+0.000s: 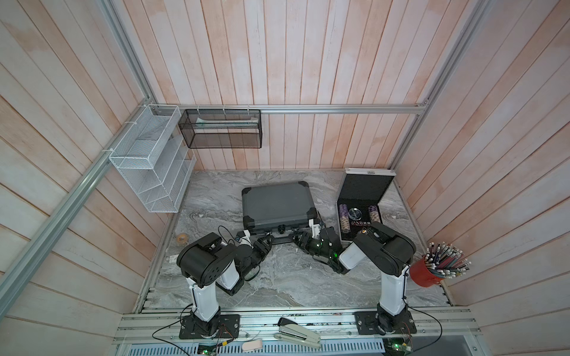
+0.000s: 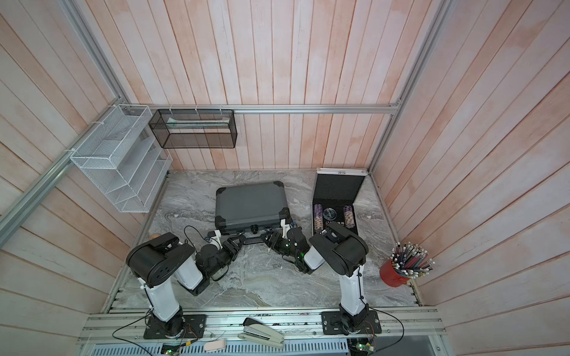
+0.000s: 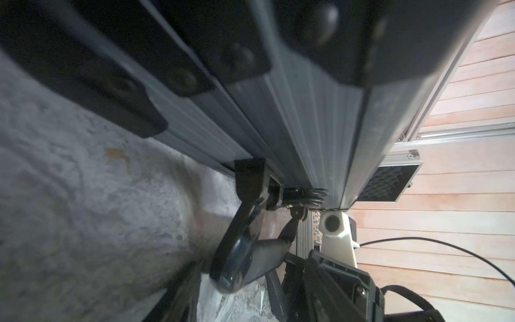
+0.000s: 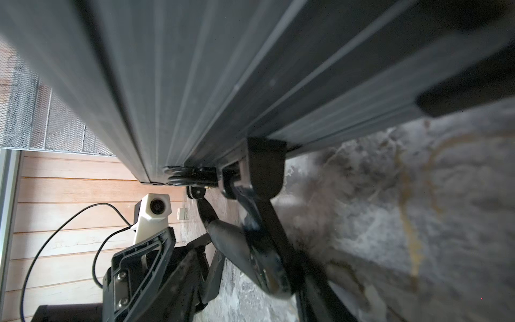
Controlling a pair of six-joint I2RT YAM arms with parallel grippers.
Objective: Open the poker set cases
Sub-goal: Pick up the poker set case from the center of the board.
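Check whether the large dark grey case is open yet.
No: in a top view the dark grey case lies flat with its lid down, while the silver case has its lid raised.

You see the dark grey case [image 3: 292, 111] at close range; its ribbed front wall fills most of the frame, blurred. Its black handle [image 3: 239, 259] juts from that wall over the marble worktop [image 3: 83, 223]. Beyond it are the right arm's white camera housing [image 3: 334, 231] and the silver case [image 3: 387, 184], showing its foam-lined lid.

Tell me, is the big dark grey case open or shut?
Shut. The dark grey case lies flat, lid down on its base, no lining visible; the small silver case beside it has its lid raised.
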